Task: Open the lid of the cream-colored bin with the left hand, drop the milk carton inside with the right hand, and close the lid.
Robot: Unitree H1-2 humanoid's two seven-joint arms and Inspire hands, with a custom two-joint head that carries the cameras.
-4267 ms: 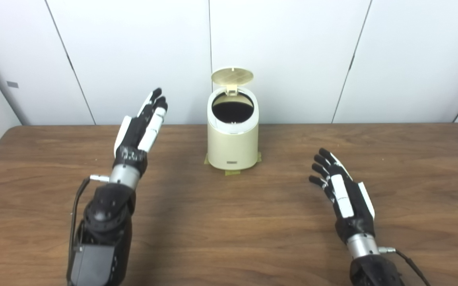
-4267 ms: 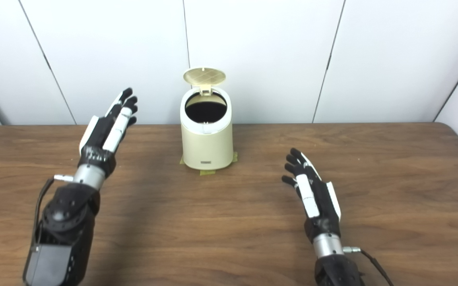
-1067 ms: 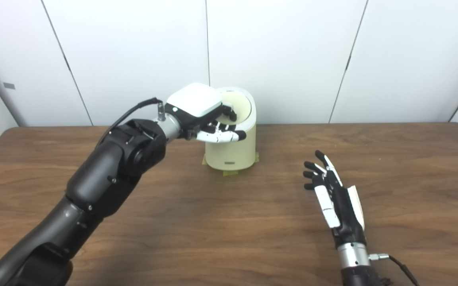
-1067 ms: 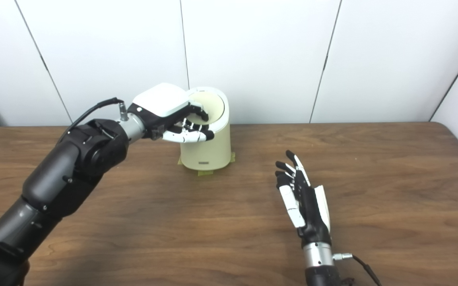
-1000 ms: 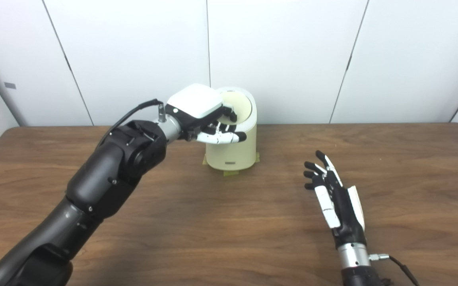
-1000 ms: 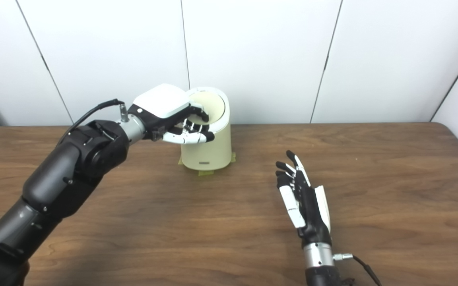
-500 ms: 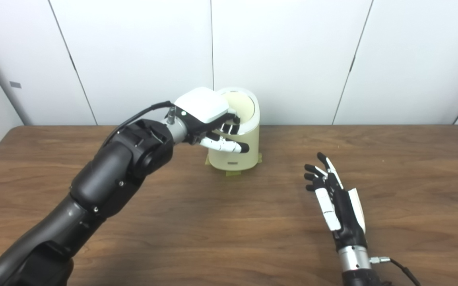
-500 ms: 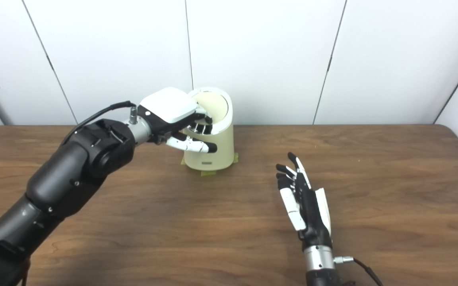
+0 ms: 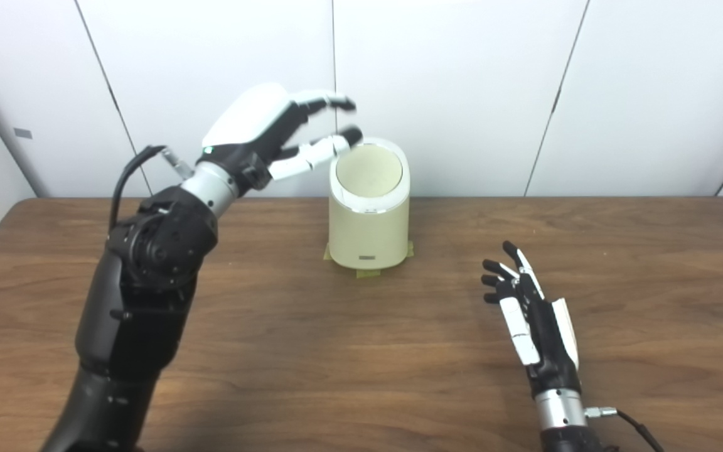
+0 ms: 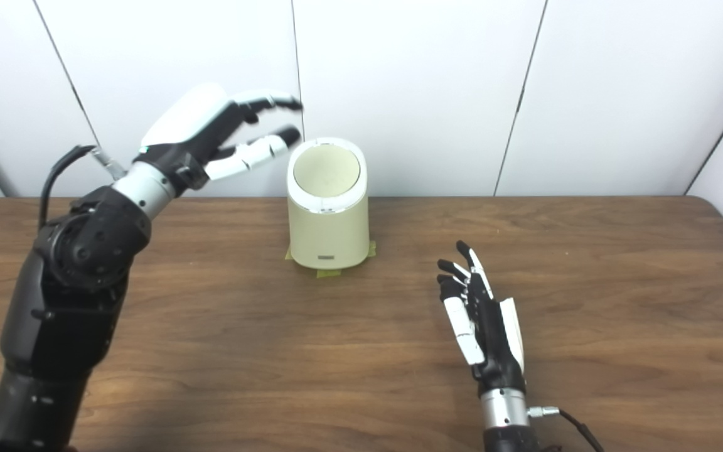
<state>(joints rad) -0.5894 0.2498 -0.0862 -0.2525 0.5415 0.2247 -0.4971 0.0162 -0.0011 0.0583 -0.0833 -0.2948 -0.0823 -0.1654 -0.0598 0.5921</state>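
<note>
The cream-colored bin stands at the back middle of the table on bits of tape. Its round lid lies shut on top. My left hand is raised up and to the left of the lid, fingers apart, holding nothing and not touching the bin; it also shows in the right eye view. My right hand rests low over the table at the front right, fingers apart and empty. No milk carton is in view.
The brown wooden table runs the full width. White wall panels stand right behind the bin. A cable trails from my right wrist.
My left hand has lifted off the bin's lid and moved up and to the left. The lid, open 4.3 s ago, is shut. The right hand has barely moved.
</note>
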